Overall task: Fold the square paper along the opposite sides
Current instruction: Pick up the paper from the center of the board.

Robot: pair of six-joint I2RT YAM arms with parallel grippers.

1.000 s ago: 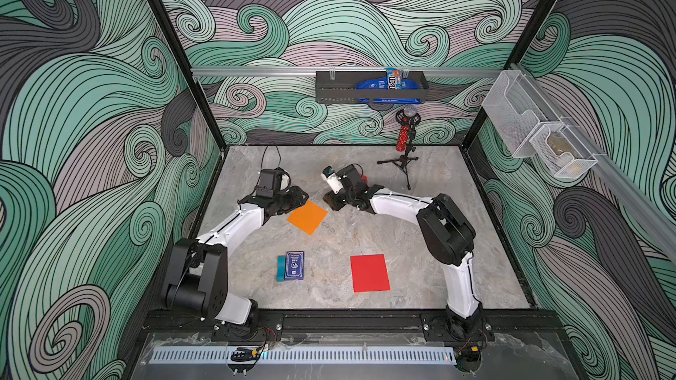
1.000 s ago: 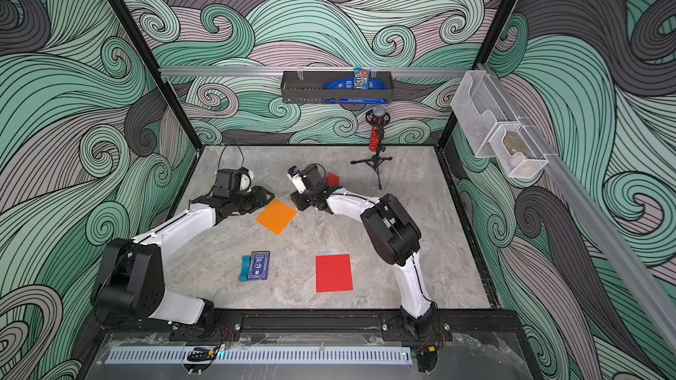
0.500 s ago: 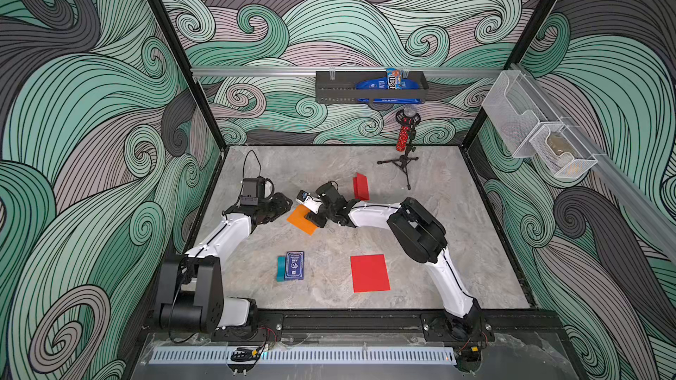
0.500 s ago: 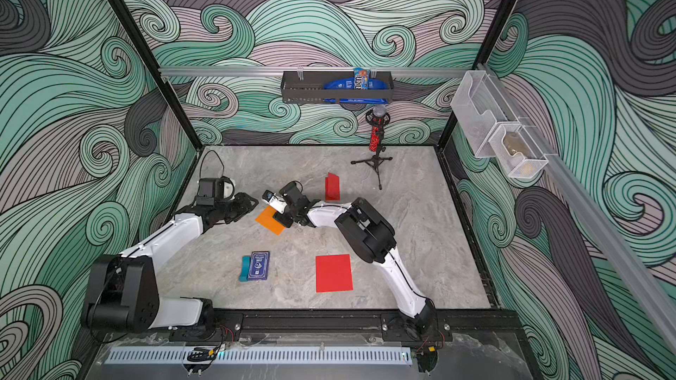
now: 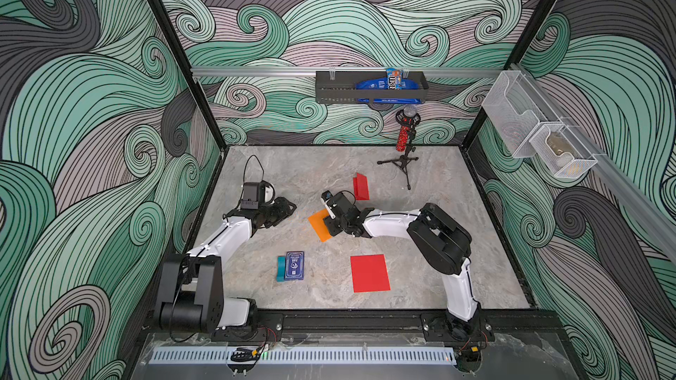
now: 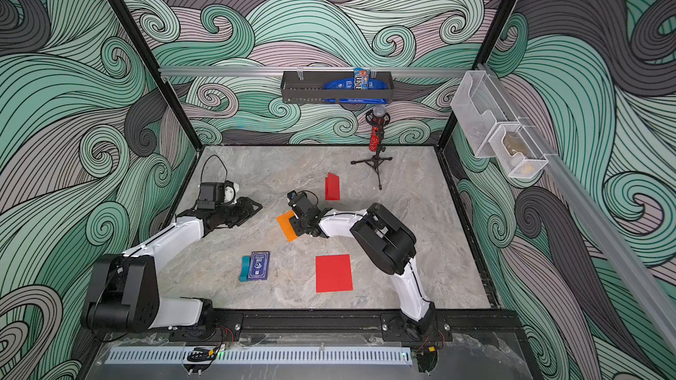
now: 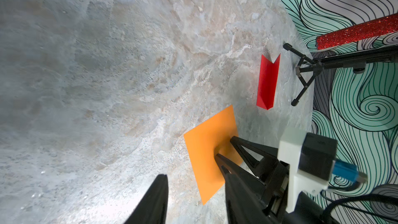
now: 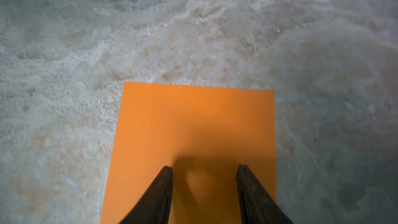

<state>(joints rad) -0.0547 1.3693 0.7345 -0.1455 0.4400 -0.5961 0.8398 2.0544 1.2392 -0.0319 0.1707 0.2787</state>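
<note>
An orange square paper (image 5: 319, 226) (image 6: 286, 227) lies flat near the middle of the marble table (image 5: 420, 177). My right gripper (image 5: 331, 222) (image 6: 295, 224) is open, with both fingertips over the paper's right half. The right wrist view shows the orange paper (image 8: 193, 115) under the right gripper (image 8: 205, 167); I cannot tell whether the tips touch it. My left gripper (image 5: 290, 208) (image 6: 256, 208) is open and empty, low over the table just left of the paper. In the left wrist view the left gripper (image 7: 193, 174) points at the orange paper (image 7: 206, 145).
A folded red paper (image 5: 361, 186) stands behind the right gripper. A flat red paper (image 5: 369, 273) lies at the front. A blue card box (image 5: 294, 265) with a teal block (image 5: 281, 268) is front left, and a microphone on a tripod (image 5: 404, 148) is at the back.
The right gripper came away from the folded red paper and now stands over the orange paper. The left gripper drew back a little to the left of the paper.
</note>
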